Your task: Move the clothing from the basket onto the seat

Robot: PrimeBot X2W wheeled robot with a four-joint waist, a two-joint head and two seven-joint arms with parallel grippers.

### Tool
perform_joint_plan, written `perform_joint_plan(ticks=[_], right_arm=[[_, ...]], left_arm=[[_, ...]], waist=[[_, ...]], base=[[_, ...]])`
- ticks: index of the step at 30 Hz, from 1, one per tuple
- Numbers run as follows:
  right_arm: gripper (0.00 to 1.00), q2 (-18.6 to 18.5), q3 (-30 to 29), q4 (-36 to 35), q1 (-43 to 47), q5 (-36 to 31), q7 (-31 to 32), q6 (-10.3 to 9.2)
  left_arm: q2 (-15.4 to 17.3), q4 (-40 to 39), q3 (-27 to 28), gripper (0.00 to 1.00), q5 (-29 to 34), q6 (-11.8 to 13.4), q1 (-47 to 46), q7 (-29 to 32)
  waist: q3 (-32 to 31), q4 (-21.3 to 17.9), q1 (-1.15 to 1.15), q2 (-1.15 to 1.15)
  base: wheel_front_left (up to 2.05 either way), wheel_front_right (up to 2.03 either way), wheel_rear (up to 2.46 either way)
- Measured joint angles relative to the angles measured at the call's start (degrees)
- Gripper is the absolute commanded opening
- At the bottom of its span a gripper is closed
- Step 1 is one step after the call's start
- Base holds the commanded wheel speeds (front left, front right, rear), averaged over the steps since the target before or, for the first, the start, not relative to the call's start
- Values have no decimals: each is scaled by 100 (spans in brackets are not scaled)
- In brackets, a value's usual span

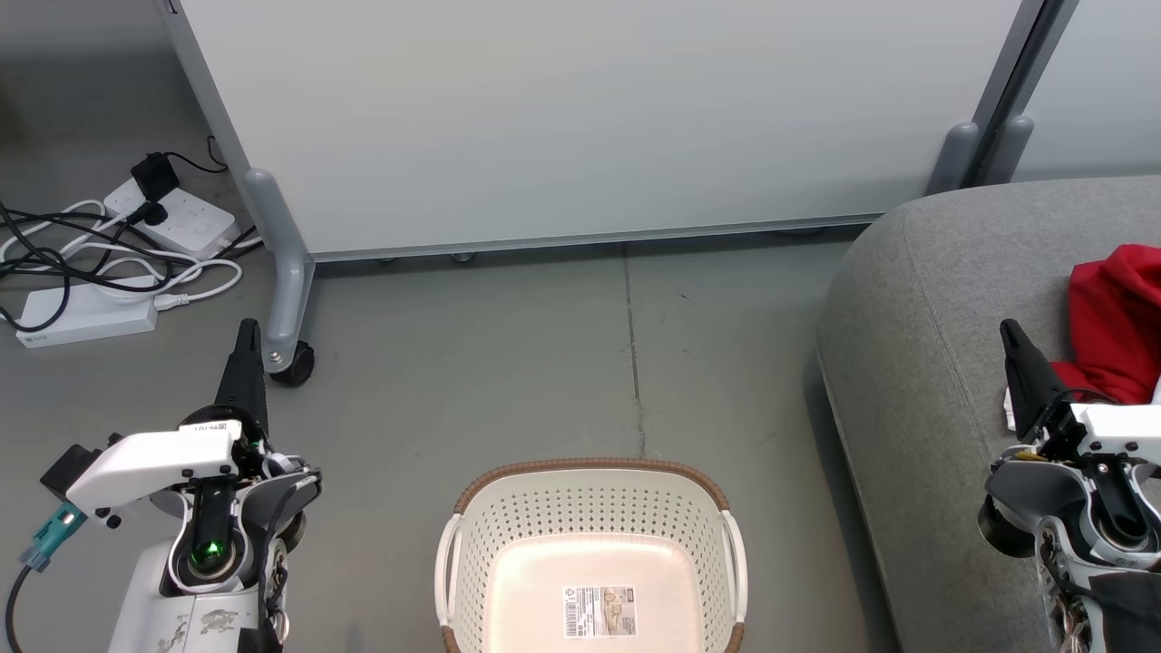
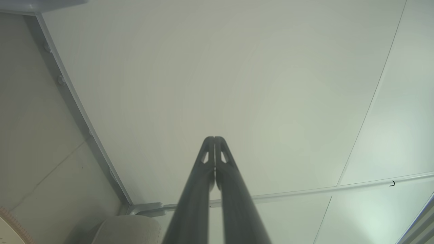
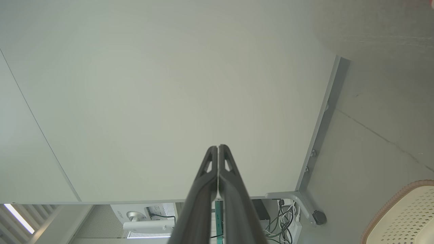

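Far left on the floor: white power strips (image 1: 172, 213) with tangled black and white cables. Left gripper (image 1: 247, 332) sits low left over bare floor, fingers pressed together with nothing between them. The left wrist view shows the fingers (image 2: 203, 176) meeting at the tips, aimed at the white partition panel (image 1: 580, 118). The panel's grey leg ends in a caster (image 1: 295, 361) just beside the left gripper's tip. Basket (image 1: 590, 469) stands bottom centre on the floor, upright, with a barcode label (image 1: 600, 610) on its bare bottom. Seat (image 1: 916, 299) is at right, near the basket but apart from it. Right gripper (image 1: 1009, 334) is over the seat, fingers closed together, holding nothing. Clothing (image 1: 1120, 317) lies on the seat at the right edge, red with a bit of white, just right of that gripper; cannot tell if they touch.
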Motion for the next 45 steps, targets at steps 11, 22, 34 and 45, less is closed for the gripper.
perform_joint_plan(ticks=[11,22,34,45], right_arm=[[0,0,0,0,0,0,1,0],[0,0,1,0,0,0,0,0],[0,0,1,0,0,0,0,0],[0,-1,1,0,0,0,0,0]], left_arm=[[0,0,0,0,0,0,0,0],[0,0,0,0,0,0,0,0],[0,0,-1,0,0,0,0,0],[0,0,-1,0,0,0,0,0]], waist=[[0,0,0,0],[0,0,0,0],[0,0,0,0],[0,0,0,0]], base=[[0,0,0],[0,0,0],[0,0,0],[0,0,0]])
